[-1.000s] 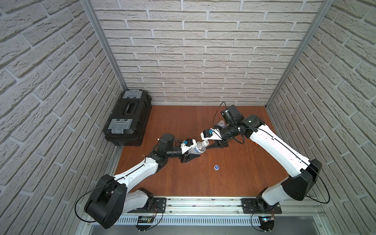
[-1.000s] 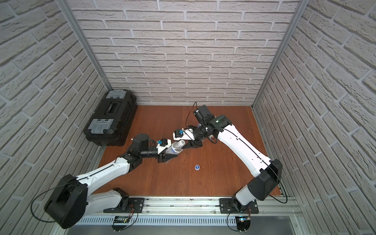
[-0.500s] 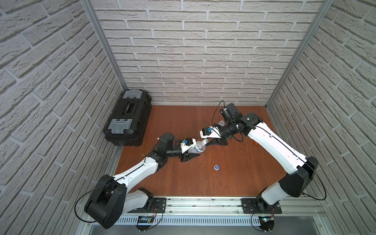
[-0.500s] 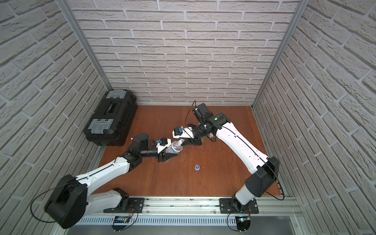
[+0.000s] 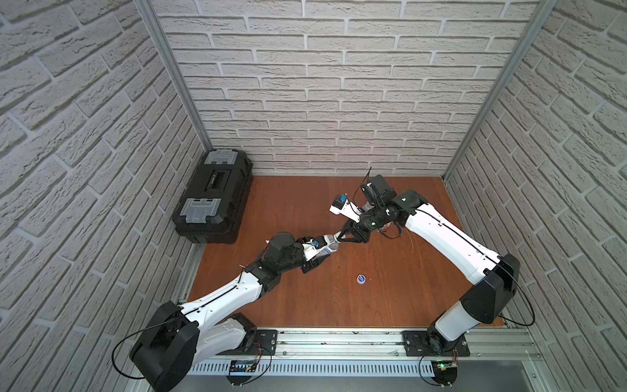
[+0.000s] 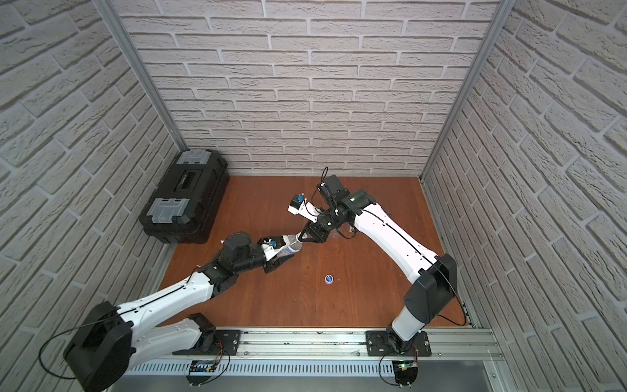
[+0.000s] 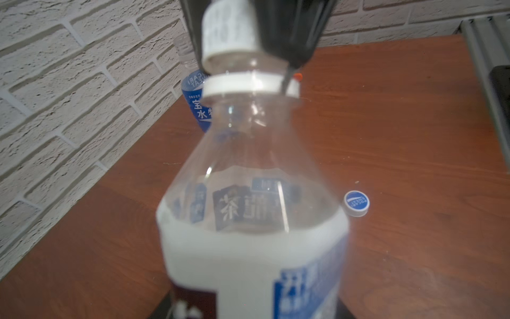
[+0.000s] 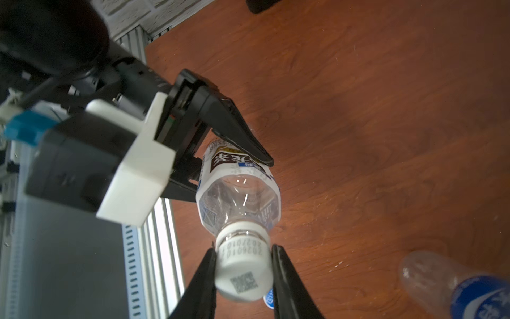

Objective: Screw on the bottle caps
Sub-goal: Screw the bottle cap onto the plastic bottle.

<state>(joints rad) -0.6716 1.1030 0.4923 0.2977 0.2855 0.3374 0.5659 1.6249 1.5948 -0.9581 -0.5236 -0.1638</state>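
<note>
1 white-labelled bottle (image 7: pixel 248 221), clamped by left gripper (image 5: pixel 319 254). 1 white cap (image 8: pixel 241 273), pinched on neck by right gripper (image 5: pixel 337 237). 1 blue cap (image 5: pixel 361 279) was seen on table (image 5: pixel 305 305).

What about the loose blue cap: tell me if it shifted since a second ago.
No. The blue cap lies at the same spot, no nearer the front rail or the toolbox.

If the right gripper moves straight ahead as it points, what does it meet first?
The bottle, whose white cap the right gripper clamps; behind it, probably the left gripper holding it.
</note>
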